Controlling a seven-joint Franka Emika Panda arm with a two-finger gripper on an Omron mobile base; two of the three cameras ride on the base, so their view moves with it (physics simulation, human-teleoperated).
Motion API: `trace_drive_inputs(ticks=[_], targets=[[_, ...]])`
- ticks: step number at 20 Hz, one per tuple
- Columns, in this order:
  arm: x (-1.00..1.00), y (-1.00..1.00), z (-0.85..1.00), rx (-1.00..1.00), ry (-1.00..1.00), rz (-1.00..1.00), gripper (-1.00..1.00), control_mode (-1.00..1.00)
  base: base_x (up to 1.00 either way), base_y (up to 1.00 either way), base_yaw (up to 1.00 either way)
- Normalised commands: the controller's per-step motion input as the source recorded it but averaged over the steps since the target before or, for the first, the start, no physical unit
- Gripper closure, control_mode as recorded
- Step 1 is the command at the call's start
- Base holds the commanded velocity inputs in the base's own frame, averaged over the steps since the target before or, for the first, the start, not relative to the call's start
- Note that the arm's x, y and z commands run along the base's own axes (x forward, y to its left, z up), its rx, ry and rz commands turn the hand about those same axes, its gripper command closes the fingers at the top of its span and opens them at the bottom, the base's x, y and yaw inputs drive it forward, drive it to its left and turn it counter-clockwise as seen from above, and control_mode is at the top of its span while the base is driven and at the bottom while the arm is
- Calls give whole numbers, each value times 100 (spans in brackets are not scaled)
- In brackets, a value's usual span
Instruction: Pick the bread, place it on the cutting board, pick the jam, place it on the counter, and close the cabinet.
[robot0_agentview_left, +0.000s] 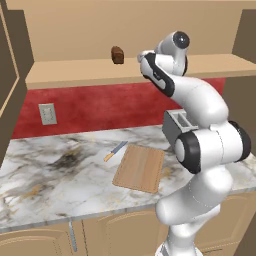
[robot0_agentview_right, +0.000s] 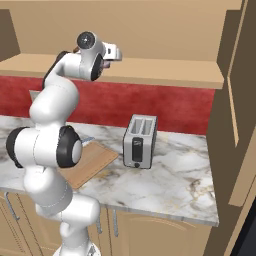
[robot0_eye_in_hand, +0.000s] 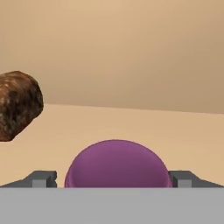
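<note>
Purple jam (robot0_eye_in_hand: 116, 164) is seen dead ahead of the gripper (robot0_eye_in_hand: 113, 178), centred between its 2 widely spread, empty fingertips (robot0_eye_in_hand: 43, 179). Bread (robot0_eye_in_hand: 17, 105) lies further off, to the hand's left.

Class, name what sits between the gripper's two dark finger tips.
In the hand view, the squat purple jam jar sits between the open gripper's tips.

Flanking base views; close shelf-level hand view
</note>
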Motion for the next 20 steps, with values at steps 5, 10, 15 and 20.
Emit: trace_drive_inputs(ticks=[5,10,15,20], targets=[[5,0,0,0,0,0,100,-100,0,0,0],[0,0,0,0,0,0,100,-100,0,0,0],[-21,-5,0,0,0,0,100,-100,0,0,0],[-43,-15,-2,1,0,0,100,-100,0,0,0]])
